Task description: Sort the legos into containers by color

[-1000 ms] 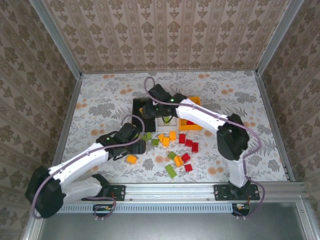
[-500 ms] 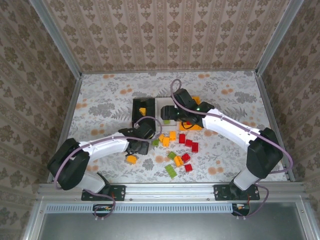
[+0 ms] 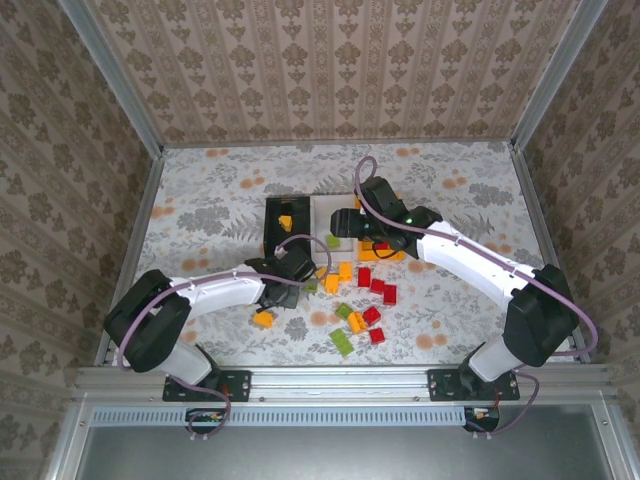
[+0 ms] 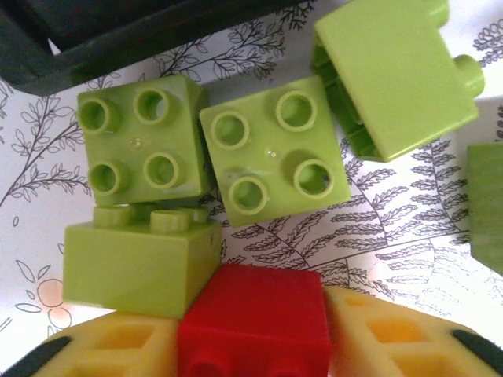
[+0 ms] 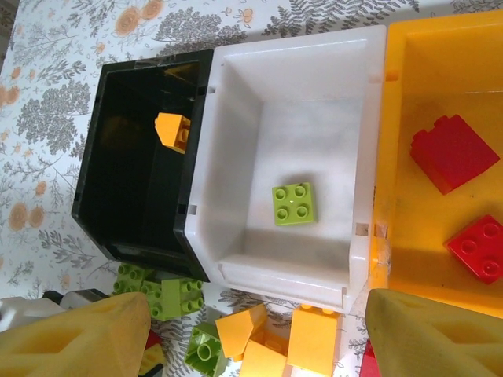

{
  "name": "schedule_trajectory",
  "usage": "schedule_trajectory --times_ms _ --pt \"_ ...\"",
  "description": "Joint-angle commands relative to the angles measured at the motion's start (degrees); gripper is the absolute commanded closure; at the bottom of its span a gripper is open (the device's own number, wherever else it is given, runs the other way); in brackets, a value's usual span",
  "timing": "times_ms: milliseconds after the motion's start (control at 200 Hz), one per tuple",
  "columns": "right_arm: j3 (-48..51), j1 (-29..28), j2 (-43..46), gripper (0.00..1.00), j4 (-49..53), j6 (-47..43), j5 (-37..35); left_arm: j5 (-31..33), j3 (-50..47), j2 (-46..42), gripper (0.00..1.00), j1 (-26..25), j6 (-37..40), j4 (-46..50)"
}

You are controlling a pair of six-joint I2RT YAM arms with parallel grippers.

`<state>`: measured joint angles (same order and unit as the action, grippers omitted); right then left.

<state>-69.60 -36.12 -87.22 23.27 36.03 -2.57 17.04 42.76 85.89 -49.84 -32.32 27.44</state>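
The left claw (image 4: 251, 349) is closing on a red brick (image 4: 251, 314), its yellow pads on both sides, low over the table (image 4: 393, 236). Just beyond its tips several green bricks (image 4: 271, 161) are lying close together, and one is sitting right beside the red brick. Past them the black bin (image 4: 118, 31) is standing.

The right claw (image 5: 259, 345) is hanging released, with its fingers wide apart and nothing between them, over the near wall of the white bin (image 5: 291, 271). Ahead of this claw and to its left, the black bin is holding one yellow brick (image 5: 173, 129). Straight ahead, the white bin is holding one green brick (image 5: 292, 204). To its right, the orange bin (image 5: 393, 157) is holding two red bricks (image 5: 452, 153).

The sorting looks to be at an early stage, with only these four bricks showing in bins. Most of the loose bricks (image 3: 355, 300), in all three colours, are lying on the table near both claws. The red brick between the yellow pads probably belongs in the orange bin, which is the farthest bin from the left claw.
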Motion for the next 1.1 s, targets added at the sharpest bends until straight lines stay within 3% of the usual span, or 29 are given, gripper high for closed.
schedule_trajectory --times_ms 0,245,425,630,885,1095 --pt "1.1 0.7 2.4 0.26 -0.5 0.6 -0.6 1.6 1.8 -0.9 0.60 -0.8 0.9 0.9" --pt "3.8 2.5 5.6 0.27 -0.2 1.4 -1.3 1.5 7.1 -6.8 0.64 -5.0 -0.1 8.3" --pt "10.4 6.4 12.2 0.27 1.7 3.3 -4.2 -2.9 17.3 -5.9 0.64 -5.1 3.1 6.7" --pt "19.5 10.8 20.2 0.27 4.2 5.2 -6.4 -8.2 36.9 9.8 0.65 -4.2 9.3 2.2" --pt "25.5 12.7 26.2 0.26 6.6 5.9 -7.2 -13.1 61.0 30.9 0.66 -1.3 11.9 4.4" --pt "26.8 12.9 27.9 0.26 7.1 5.6 -6.9 -15.0 72.4 40.9 0.62 -0.3 11.5 7.9"
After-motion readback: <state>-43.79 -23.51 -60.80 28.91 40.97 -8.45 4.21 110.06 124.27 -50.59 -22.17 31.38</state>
